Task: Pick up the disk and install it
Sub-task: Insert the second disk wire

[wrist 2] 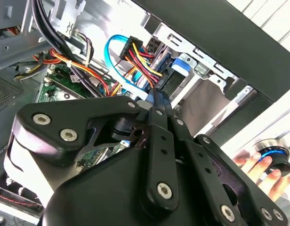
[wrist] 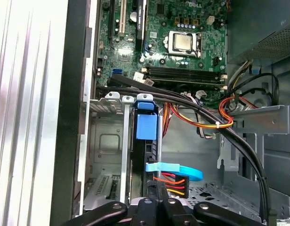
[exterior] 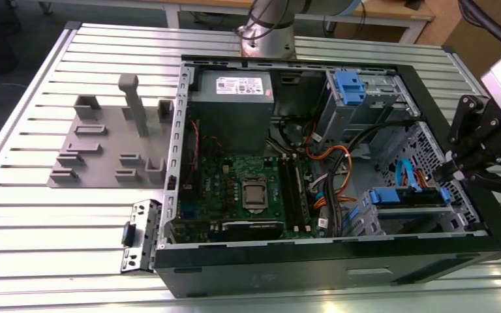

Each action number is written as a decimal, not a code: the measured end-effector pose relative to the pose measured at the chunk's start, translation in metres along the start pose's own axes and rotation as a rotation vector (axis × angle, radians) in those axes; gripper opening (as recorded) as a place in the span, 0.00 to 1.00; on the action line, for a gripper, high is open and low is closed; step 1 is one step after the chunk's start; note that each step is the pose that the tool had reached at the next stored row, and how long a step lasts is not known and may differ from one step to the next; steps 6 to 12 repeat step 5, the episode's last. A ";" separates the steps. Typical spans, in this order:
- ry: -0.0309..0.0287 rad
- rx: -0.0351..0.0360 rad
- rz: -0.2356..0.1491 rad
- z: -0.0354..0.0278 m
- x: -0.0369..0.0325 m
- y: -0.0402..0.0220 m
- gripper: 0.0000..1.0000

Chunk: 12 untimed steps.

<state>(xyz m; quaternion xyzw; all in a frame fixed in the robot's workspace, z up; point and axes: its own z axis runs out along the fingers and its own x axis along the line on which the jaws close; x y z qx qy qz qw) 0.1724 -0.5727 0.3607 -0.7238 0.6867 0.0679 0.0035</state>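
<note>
The disk (exterior: 407,197), with blue carrier rails, sits in the lower drive cage (exterior: 379,225) at the exterior view's right, inside the open computer case. In the first wrist view the disk (wrist: 146,127) stands edge-on in the cage slot, its blue tab facing the motherboard. A blue data cable (wrist: 175,168) and a red-and-yellow power plug (wrist: 171,182) are at its near end. My gripper (exterior: 451,176) hovers just above that end with its jaws together and nothing seen between them. In the second wrist view the gripper (wrist 2: 153,96) points down at the cables and the disk's blue rail (wrist 2: 181,63).
The grey power supply (exterior: 233,98) and a blue bracket (exterior: 351,85) on the upper cage lie at the case's far side. Cable bundles (exterior: 338,169) cross the middle. A grey fixture plate (exterior: 102,147) is on the table. A person's hand (wrist 2: 255,165) rests outside the case.
</note>
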 end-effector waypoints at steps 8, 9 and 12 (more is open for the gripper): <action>0.0003 0.0000 0.000 -0.0004 0.0000 0.0000 0.10; 0.0003 0.0000 0.000 -0.0004 0.0000 0.0000 0.10; 0.0003 0.0000 0.000 -0.0004 0.0000 0.0000 0.10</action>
